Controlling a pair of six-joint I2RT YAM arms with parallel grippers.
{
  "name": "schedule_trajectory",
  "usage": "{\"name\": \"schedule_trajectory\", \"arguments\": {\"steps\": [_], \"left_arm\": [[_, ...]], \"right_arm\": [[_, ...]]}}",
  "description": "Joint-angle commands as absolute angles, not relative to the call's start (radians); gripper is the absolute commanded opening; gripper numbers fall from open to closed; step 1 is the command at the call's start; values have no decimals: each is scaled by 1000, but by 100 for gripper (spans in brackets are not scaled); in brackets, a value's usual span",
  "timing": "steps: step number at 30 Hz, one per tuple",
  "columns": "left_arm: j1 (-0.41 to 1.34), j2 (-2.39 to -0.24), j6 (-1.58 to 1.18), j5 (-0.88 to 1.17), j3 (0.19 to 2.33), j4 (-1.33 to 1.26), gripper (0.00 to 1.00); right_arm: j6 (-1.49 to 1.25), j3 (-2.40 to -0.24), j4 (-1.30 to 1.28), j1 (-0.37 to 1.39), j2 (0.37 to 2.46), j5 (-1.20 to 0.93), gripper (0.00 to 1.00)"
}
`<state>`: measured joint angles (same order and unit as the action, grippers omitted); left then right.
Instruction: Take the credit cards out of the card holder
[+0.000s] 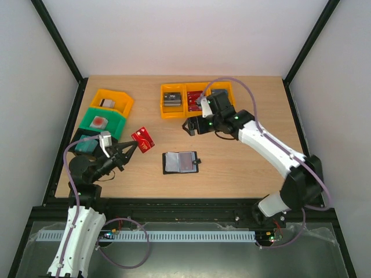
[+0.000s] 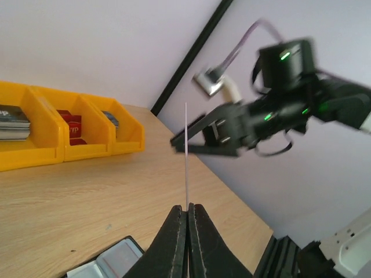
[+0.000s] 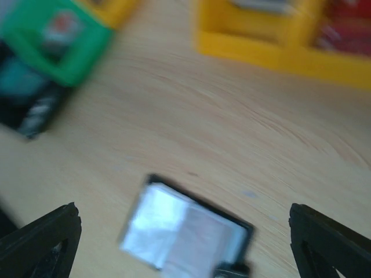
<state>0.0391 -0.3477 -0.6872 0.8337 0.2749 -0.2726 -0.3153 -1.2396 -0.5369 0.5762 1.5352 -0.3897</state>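
Observation:
The black card holder (image 1: 180, 163) lies open on the table, with a reddish card (image 1: 187, 163) showing in its right pocket. My left gripper (image 1: 126, 152) is shut on a red credit card (image 1: 142, 139) and holds it up left of the holder. In the left wrist view that card (image 2: 186, 150) stands edge-on above the closed fingertips (image 2: 179, 217). My right gripper (image 1: 193, 126) hangs open behind the holder, nothing between its fingers. In the blurred right wrist view the open holder (image 3: 185, 231) lies below, between the wide-spread fingers (image 3: 49, 234).
A yellow triple bin (image 1: 186, 110) at the back holds grey and red cards. Yellow (image 1: 124, 101), green (image 1: 116, 124) and dark teal (image 1: 86, 145) bins stand along the left edge. The right arm (image 2: 272, 113) shows ahead in the left wrist view.

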Motion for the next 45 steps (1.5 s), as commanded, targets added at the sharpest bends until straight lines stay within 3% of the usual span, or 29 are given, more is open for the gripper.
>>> {"name": "schedule_trajectory", "arguments": {"steps": [1,4,7,14,18,22,24,27,29,31,35,36,37,38,45], "left_arm": [[48,-337,-588,936,315,-302,2],[61,-340,-517,1004,342,-293,2],[71,-347,-394,1053,398,-201,2],[106,-409,60,1069,571,207,2],[123,-429,85,1099,592,216,2],[126,-435,41,1108,592,182,2],[126,-435,36,1116,598,183,2],[126,-437,40,1123,601,193,2],[126,-439,40,1129,603,199,2],[126,-437,40,1133,604,199,2],[126,-431,-21,1106,598,166,2],[125,-423,-65,1086,588,136,15],[124,-411,-113,1070,572,96,39],[123,-397,-173,1055,552,44,54],[123,-307,-597,957,409,-443,58]], "right_arm": [[-95,-1298,-492,689,1388,-624,95],[-121,-1217,-202,755,1313,-904,96],[-167,-1239,-87,770,1320,-1016,92],[20,-1448,-343,859,1399,-983,79],[97,-1526,-489,909,1458,-903,63],[154,-1573,-591,936,1509,-920,60],[161,-1578,-612,938,1522,-914,50],[142,-1567,-595,939,1523,-882,19],[129,-1559,-575,940,1517,-867,15],[118,-1551,-555,940,1510,-851,3],[67,-1527,-474,939,1468,-804,2],[33,-1520,-435,934,1453,-774,2],[-5,-1511,-393,926,1435,-753,2],[-52,-1494,-323,912,1415,-752,2],[-590,-1102,699,883,1246,-904,2]]}}
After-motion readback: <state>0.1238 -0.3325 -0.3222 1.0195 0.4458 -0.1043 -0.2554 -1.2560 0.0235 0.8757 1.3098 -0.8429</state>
